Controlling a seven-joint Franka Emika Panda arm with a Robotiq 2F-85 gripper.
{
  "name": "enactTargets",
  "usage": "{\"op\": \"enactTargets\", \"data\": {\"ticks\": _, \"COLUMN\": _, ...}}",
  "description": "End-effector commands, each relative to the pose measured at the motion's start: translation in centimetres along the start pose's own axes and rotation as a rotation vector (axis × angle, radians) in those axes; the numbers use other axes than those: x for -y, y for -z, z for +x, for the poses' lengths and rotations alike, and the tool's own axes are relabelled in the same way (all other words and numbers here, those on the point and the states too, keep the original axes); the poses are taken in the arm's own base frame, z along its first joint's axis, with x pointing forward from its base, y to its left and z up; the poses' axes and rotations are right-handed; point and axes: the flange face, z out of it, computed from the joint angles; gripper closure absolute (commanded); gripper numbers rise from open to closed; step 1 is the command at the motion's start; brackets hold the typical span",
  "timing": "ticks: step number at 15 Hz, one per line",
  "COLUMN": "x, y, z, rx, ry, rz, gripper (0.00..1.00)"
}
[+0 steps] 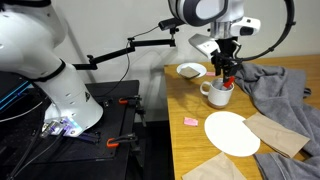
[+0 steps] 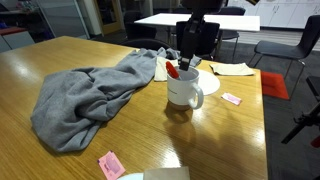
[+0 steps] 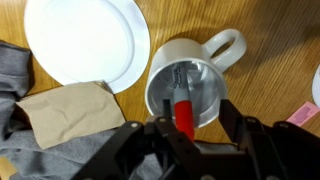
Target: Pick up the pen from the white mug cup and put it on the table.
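A light yellowish-brown wooden worktop (image 2: 240,140) carries a plain white ceramic mug (image 2: 183,92). A short slim red pen (image 3: 185,112) stands inside it, between the spread, released fingers of the black end effector (image 3: 193,125).

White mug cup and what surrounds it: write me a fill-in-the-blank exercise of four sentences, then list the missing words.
The pen in the white mug cup is mostly ___ in colour. The mug cup has ___ handle. The pincer hangs directly ___ the mug cup, its jaws open on either side of the pen. The crumpled cloth on the table is ___ in colour.
Missing words: red; one; above; grey.
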Motion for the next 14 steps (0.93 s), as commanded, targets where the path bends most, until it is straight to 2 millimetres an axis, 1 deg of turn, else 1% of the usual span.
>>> {"op": "enactTargets", "data": {"ticks": 1, "x": -0.3, "y": -1.0, "z": 1.5, "rx": -0.012, "ry": -0.005, "rz": 0.015, "gripper": 0.61}}
{"op": "enactTargets", "data": {"ticks": 2, "x": -0.4, "y": -1.3, "z": 1.7, "rx": -0.011, "ry": -0.006, "rz": 0.013, "gripper": 0.68}}
{"op": "enactTargets", "data": {"ticks": 3, "x": -0.5, "y": -1.6, "z": 1.9, "rx": -0.007, "ry": -0.007, "rz": 0.014, "gripper": 0.69}}
{"op": "enactTargets", "data": {"ticks": 4, "x": -0.5, "y": -1.8, "z": 2.1, "rx": -0.005, "ry": -0.008, "rz": 0.014, "gripper": 0.66}}
{"op": "enactTargets", "data": {"ticks": 5, "x": -0.5, "y": -2.1, "z": 2.3, "rx": -0.003, "ry": -0.008, "rz": 0.013, "gripper": 0.7}}
{"op": "enactTargets", "data": {"ticks": 6, "x": -0.5, "y": -2.4, "z": 2.4, "rx": 0.001, "ry": -0.007, "rz": 0.014, "gripper": 0.67}}
{"op": "enactTargets", "data": {"ticks": 9, "x": -0.5, "y": -3.1, "z": 2.8, "rx": 0.007, "ry": -0.004, "rz": 0.015, "gripper": 0.65}}
{"op": "enactTargets", "data": {"ticks": 13, "x": -0.4, "y": -3.9, "z": 3.3, "rx": 0.013, "ry": 0.0, "rz": 0.015, "gripper": 0.65}}
{"op": "enactTargets", "data": {"ticks": 14, "x": -0.4, "y": -4.1, "z": 3.4, "rx": 0.014, "ry": 0.001, "rz": 0.015, "gripper": 0.66}}
